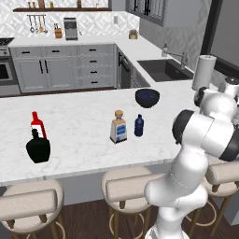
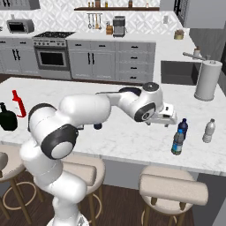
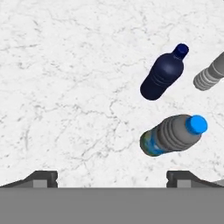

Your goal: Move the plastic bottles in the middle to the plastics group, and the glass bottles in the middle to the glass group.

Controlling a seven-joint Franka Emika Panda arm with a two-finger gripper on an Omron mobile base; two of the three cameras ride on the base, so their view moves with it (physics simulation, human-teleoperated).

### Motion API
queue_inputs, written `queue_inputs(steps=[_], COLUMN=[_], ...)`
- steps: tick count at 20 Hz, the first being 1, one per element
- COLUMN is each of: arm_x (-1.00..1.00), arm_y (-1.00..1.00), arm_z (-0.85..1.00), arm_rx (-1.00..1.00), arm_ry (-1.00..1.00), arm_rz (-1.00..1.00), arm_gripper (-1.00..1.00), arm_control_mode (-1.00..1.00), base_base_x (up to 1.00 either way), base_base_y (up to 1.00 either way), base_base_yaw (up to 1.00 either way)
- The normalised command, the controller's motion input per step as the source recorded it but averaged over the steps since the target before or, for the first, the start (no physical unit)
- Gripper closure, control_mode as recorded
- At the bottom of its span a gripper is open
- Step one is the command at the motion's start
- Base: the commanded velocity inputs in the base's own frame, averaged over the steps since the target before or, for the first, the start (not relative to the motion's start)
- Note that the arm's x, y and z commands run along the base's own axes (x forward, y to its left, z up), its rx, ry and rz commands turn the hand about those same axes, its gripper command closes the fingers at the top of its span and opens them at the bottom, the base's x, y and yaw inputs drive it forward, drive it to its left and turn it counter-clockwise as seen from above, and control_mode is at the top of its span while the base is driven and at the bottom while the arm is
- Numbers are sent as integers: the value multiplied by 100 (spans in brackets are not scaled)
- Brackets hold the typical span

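Your claw [image 3: 112, 177] hangs wide open and empty over the table [image 3: 65, 87], beside the grey bottle [image 3: 173, 134] with the blue cap, which stands by the dark blue bottle [image 3: 162, 75] and pale bottle [image 3: 209, 72]. Lift clear before swinging away. The left base view shows the corked bottle [image 1: 118, 127] and small blue bottle [image 1: 138, 126] waiting mid-table.

A white marble table [image 1: 84, 140] spreads under the hand, with padded stools [image 1: 32, 200] tucked along its near edge over a dark wood floor [image 2: 114, 207]. Beyond the hand, grey cabinets [image 2: 106, 62] line a patterned white wall [image 1: 93, 21], with an oven [image 2: 52, 55], a dark sink [image 1: 163, 69], a wooden shelf [image 2: 114, 8] and a paper towel roll [image 2: 207, 79].
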Motion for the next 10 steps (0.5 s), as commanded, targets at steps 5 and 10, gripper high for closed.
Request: queue_inputs(steps=[5, 10], arm_x=[-19, 9], arm_y=[88, 88], arm_z=[0, 21], arm_rx=[5, 17], arm_ry=[-3, 1], arm_rz=[7, 36], arm_gripper=[-100, -100], arm_control_mode=[-100, -100], base_base_x=[0, 0], base_base_y=[0, 0], base_base_yaw=[0, 0])
